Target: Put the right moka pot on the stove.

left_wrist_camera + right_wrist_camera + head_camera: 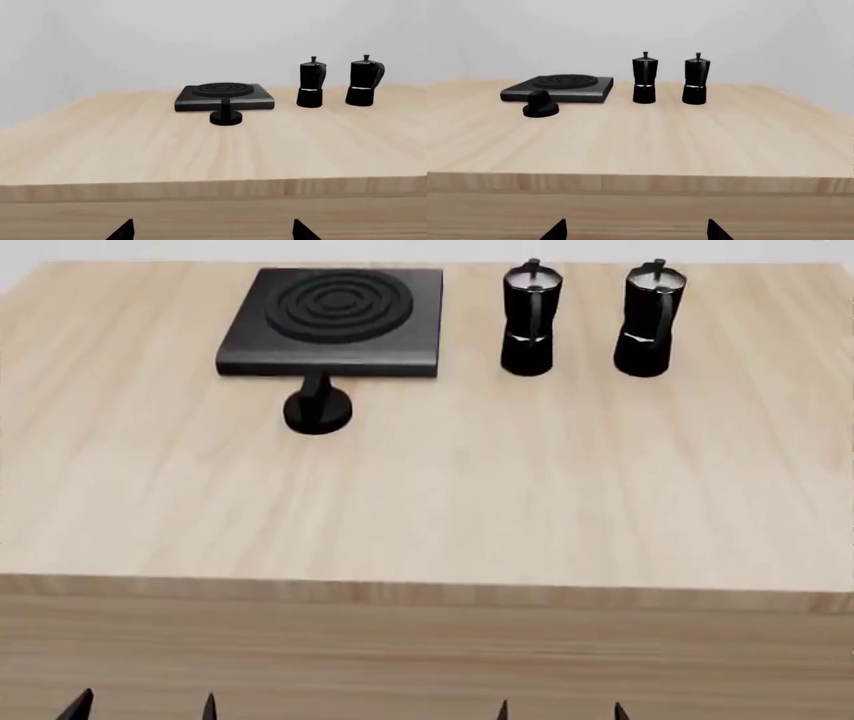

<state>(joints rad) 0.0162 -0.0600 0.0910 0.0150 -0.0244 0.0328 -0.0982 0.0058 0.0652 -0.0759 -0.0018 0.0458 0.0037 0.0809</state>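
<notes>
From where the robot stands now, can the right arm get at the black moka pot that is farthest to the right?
Probably not without moving closer, as it stands at the far side of the table. Nothing stands between the open right hand and the right black faceted moka pot, only bare wooden table. The other pot stands apart on its left.

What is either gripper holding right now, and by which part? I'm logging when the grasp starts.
Nothing is held. The left gripper and right gripper are open and empty at the table's near edge, far from both small black faceted moka pots.
</notes>
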